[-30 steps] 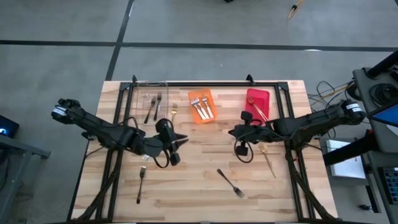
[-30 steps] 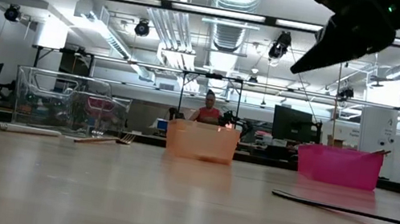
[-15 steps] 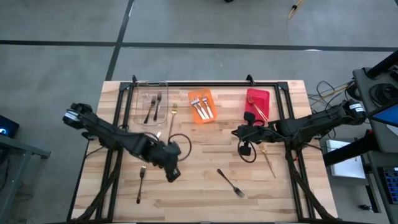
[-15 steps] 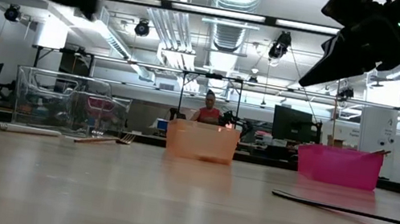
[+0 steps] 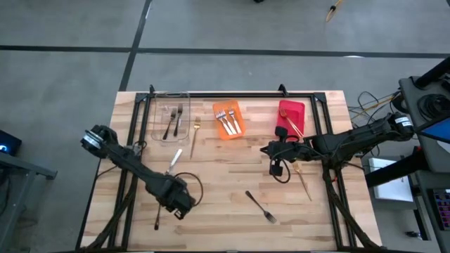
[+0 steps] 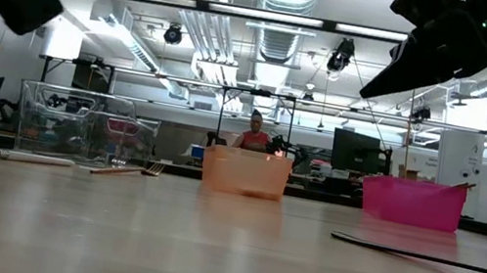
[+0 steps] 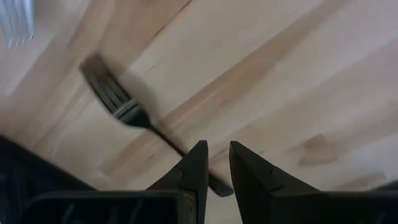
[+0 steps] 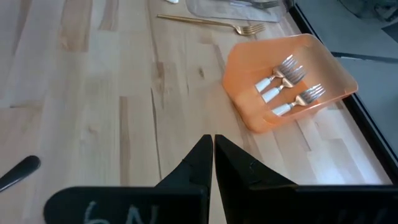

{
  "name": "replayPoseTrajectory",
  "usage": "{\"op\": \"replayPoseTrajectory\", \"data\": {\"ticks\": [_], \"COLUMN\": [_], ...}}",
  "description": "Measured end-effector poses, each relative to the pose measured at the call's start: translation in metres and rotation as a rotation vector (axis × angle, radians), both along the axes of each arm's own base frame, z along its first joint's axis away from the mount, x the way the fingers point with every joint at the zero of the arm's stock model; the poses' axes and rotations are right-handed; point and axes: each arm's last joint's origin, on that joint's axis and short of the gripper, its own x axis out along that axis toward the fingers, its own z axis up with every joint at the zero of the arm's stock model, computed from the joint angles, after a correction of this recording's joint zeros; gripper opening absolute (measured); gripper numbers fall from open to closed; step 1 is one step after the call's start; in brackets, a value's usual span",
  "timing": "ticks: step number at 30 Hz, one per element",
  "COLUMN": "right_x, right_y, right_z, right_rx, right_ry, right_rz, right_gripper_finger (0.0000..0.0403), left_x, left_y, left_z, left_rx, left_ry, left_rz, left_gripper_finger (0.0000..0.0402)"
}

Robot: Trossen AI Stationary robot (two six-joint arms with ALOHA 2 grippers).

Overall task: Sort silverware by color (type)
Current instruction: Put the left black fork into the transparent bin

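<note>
So the left gripper [image 7: 214, 163] is hanging right over a dark fork [image 7: 146, 122] near the front-left of the bench [image 5: 232, 218], well away from the orange bin [image 5: 228, 120]. Its fingers stand a narrow gap apart with nothing between them, and the fork's handle runs just under the tips. The risk I see: that gap looks barely wider than the handle, so if it comes down slightly off line a fingertip could land on the handle and skid the fork away, or pinch only the very end so it swings out.

The right gripper [image 8: 213, 151] is pressed fully together, holding nothing, hovering beside the red bin [image 5: 291, 116]. A gold fork [image 5: 303, 180] lies just next to it, another dark fork [image 5: 261, 206] sits toward the front edge from the orange bin, and a white-handled fork [image 5: 175, 157] and a second gold fork [image 5: 195, 133] lie by the clear bin [image 5: 171, 121].

Only writing I can spot is a chalky scrawl on the right wrist housing, maybe "6N", can't really read it.
</note>
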Motion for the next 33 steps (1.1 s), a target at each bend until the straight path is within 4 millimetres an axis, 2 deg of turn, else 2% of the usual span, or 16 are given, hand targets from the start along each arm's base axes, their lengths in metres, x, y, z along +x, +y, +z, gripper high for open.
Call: {"op": "replayPoseTrajectory", "data": {"ticks": [10,23,28,33], "right_x": [0.001,0.002,0.003,0.003], "right_y": [0.000,0.000,0.000,0.000], "right_z": [0.001,0.003,0.004,0.003], "right_rx": [0.007,0.027,0.029,0.029], "right_ry": [-0.017,-0.045,-0.056,-0.055], "right_rz": [-0.003,-0.015,-0.015,-0.015], "right_gripper_finger": [0.0009,0.0009,0.0009,0.0009], "left_x": [-0.024,-0.047,-0.057,-0.056], "left_y": [-0.017,-0.027,-0.027,-0.027], "left_z": [0.001,-0.012,-0.020,-0.022], "left_rx": [0.206,0.293,0.330,0.348], "left_ry": [-0.016,0.017,0.023,-0.017], "left_rz": [0.186,0.286,0.311,0.315], "left_gripper_finger": [0.0057,0.0151,0.0154,0.0150]}}
